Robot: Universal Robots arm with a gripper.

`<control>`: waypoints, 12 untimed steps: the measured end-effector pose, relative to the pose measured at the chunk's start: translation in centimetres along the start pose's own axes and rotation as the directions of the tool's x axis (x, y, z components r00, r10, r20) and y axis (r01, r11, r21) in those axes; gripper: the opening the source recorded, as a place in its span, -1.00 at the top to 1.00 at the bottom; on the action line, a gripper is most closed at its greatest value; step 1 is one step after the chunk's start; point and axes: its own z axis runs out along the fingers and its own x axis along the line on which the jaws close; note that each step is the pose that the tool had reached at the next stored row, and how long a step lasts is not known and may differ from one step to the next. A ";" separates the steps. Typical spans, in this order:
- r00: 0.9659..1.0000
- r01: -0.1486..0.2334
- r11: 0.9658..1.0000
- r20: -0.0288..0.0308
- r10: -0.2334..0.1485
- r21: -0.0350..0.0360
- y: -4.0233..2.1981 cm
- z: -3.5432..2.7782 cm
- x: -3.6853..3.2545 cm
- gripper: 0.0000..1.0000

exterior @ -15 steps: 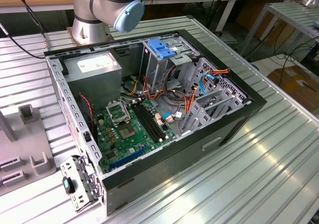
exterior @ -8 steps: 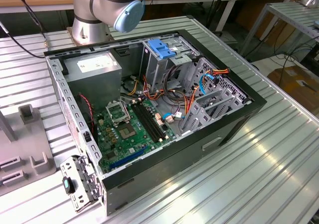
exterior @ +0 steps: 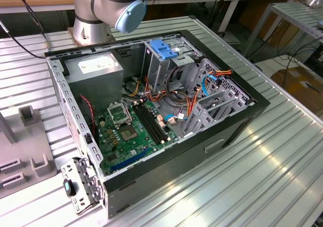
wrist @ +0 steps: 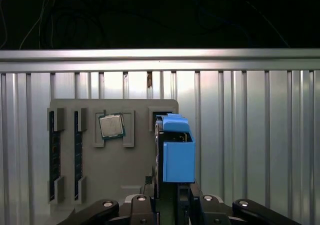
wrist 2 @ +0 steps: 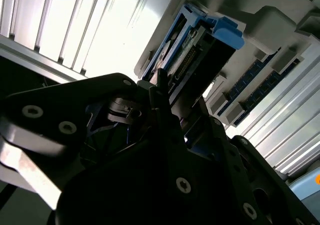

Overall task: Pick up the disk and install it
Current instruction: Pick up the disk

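Black two-finger gripper (wrist: 172, 195) sits at the near end of the disk (wrist: 175, 150), a flat silver-metal hard drive w/ a blue plastic frame along its edges. In the first wrist view the drive stands on edge, running straight away from the gripper. In the second wrist view one dark finger (wrist 2: 160, 85) lies against the disk's (wrist 2: 192, 55) face by the connector end, so the grip looks closed on the disk, though contact on the other side is hidden.

The disk is over the flat grey fixture tray (wrist: 135, 175), which lies on the ribbed aluminium table (wrist: 250, 135). Its far end is at the tray's small dark slot. Can't tell if it rests in the slot or is already lifted clear. The tray also carries a square silver processor chip (wrist: 111, 126) and two dark memory sticks (wrist: 54, 160), both apart from the disk.

Progress, as a judgement: pick-up is at the grasp stage and the install isn't started. In the exterior view the open black computer case (exterior: 166, 169) lies on its side w/ its green mainboard (exterior: 126, 136) exposed. The grey metal drive cage w/ a blue plastic latch piece (exterior: 164, 49) has no labelled drive in it. The arm's grey base (exterior: 93, 27) stands just behind the case.
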 end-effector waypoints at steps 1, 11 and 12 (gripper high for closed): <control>1.000 0.000 1.000 0.000 0.000 0.000 0.00 0.00 0.00 0.30; 1.000 0.000 1.000 0.000 0.000 0.000 0.00 -0.42 -0.01 0.30; 1.000 0.000 1.000 0.000 0.000 0.000 0.00 -0.48 -0.01 0.30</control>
